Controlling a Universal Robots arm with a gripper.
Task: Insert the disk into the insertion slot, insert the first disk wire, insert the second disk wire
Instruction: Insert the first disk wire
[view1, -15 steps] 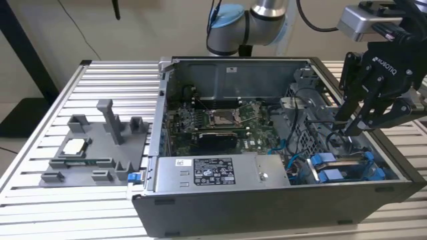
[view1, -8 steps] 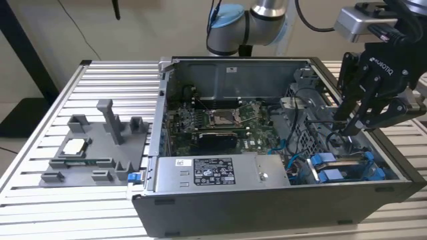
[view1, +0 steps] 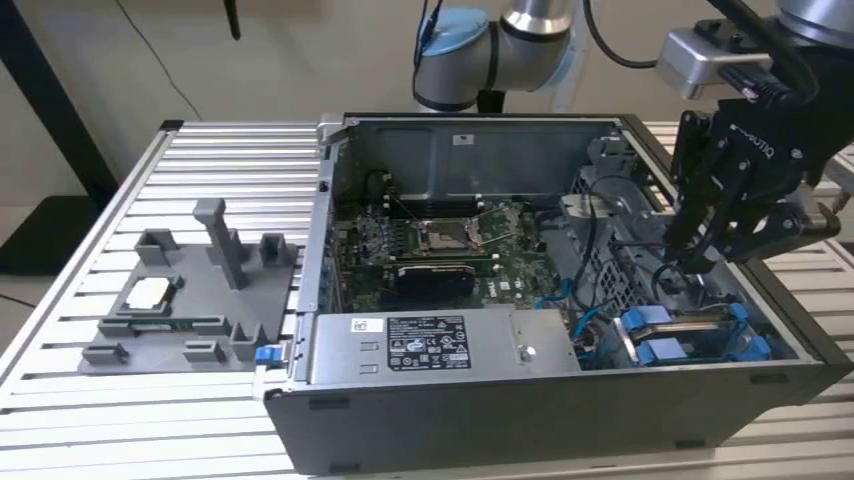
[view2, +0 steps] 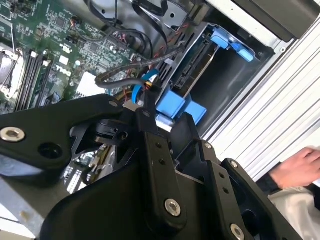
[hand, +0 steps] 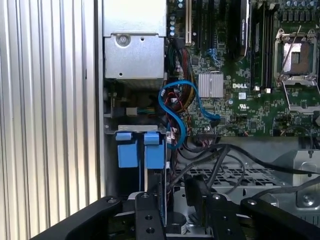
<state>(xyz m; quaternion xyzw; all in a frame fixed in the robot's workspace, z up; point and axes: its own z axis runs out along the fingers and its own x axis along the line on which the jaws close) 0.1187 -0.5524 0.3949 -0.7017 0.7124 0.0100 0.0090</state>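
Disk: the disk (view1: 663, 351) in its blue carrier is sitting on edge inside the insertion slot (view2: 197, 60), at the near corner of the computer case (view1: 534, 420) on the exterior view's right.
Disk against the jaws: the gripper (view1: 694, 262) is hanging just above and slightly beyond the disk, with open air between them in the exterior view. In the second wrist view the blue carrier end (view2: 177, 102) is lying just past the gripper (view2: 160, 117). In the first wrist view the blue tabs (hand: 154, 152) are showing just beyond the gripper (hand: 176, 200).
Jaws: they are part open and holding nothing.
Wires: black cables (view2: 135, 70) are looping across the space beside the slot and running toward the gripper. A blue cable (hand: 172, 115) is curling between the motherboard (view1: 441, 240) and the disk.
Arm pose: the arm (view1: 521, 30) is coming in from the far side, over the back wall of the case. Its gripper is pointing straight down along the case wall on the exterior view's right.
Case: it is lying open on the slatted tabletop (view1: 227, 160), with the power supply (view1: 427, 345) along its near edge.
Exterior view's left: a grey fixture tray (view1: 174, 300) is resting on the tabletop, well apart from the gripper.
Person: a hand (view2: 295, 167) is resting at the tabletop's edge outside the case, well apart from the disk.
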